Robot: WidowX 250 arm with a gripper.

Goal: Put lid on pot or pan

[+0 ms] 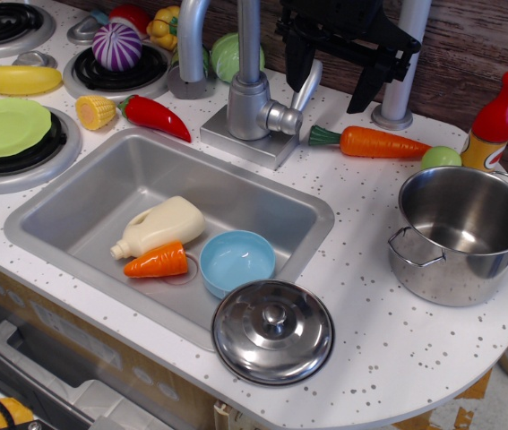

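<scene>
The lid (273, 331) lies knob up at the front edge of the desk (374, 349), partly over the sink rim, easy to grasp. The pot (462, 233) stands open near the right edge. The fingers (343, 76) hang empty at the back, wide open.

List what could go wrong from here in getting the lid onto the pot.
1. The lid lies partly over the sink's front edge; a push in grasping could tip it in, toward the blue bowl.
2. Its knob is small and shiny, so the hand, now high to the right of the faucet, might slip off.
3. The pot stands near the counter's rounded edge; an off-centre lid could catch the rim and shove it.
</scene>
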